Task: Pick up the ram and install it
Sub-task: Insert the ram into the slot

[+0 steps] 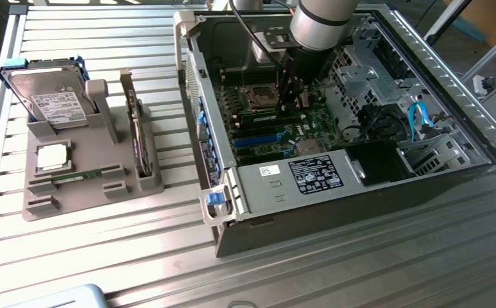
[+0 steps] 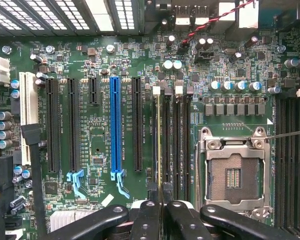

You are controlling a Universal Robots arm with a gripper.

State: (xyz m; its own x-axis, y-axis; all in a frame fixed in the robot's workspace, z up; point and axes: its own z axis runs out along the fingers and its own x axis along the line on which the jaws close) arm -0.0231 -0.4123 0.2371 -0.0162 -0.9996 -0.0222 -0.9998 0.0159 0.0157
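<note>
The ram (image 2: 159, 145) shows edge-on as a thin pale-green strip running out from between the fingertips. It lies along the outermost of the memory slots (image 2: 177, 145), between the black expansion slots and the CPU socket (image 2: 233, 172). The gripper (image 2: 162, 202) is clenched on the ram's near end, low inside the open computer case (image 1: 359, 208).

Judging by this, the pick-up is done and the installing is under way. The stick is lined up with its slot, but I cannot tell whether it is pressed home. The fingers hide the near latch, and the white clip (image 2: 156, 90) at the far end is too small to read. On the exterior view's left, the grey holder (image 1: 59, 192) carries a green strip (image 1: 94, 173) that I cannot identify.
</note>
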